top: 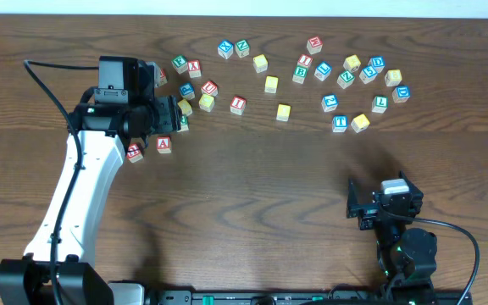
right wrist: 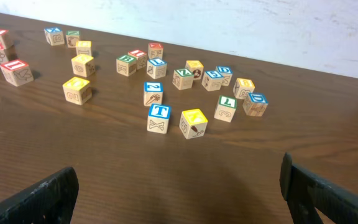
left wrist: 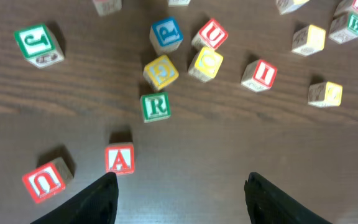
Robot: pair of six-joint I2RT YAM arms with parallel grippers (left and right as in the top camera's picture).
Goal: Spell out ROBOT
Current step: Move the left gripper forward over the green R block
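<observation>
Many lettered wooden blocks lie scattered across the far half of the table. In the left wrist view a green R block (left wrist: 156, 106) stands ahead of my open, empty left gripper (left wrist: 180, 186), with a red A block (left wrist: 119, 158) by the left finger. In the overhead view the left gripper (top: 179, 114) hovers over the left cluster, partly hiding the R block (top: 183, 124). A blue T block (right wrist: 159, 117) shows in the right wrist view, also in the overhead view (top: 339, 123). My right gripper (right wrist: 179, 190) is open and empty, raised near the front right (top: 356, 206).
Around the R block lie a red U block (left wrist: 43, 180), two yellow blocks (left wrist: 161, 70), a blue P block (left wrist: 166, 33), a red I block (left wrist: 260, 74) and a green J block (left wrist: 37, 43). A green B block (top: 300, 74) sits among the right cluster. A yellow block (right wrist: 193, 122) is beside the T.
</observation>
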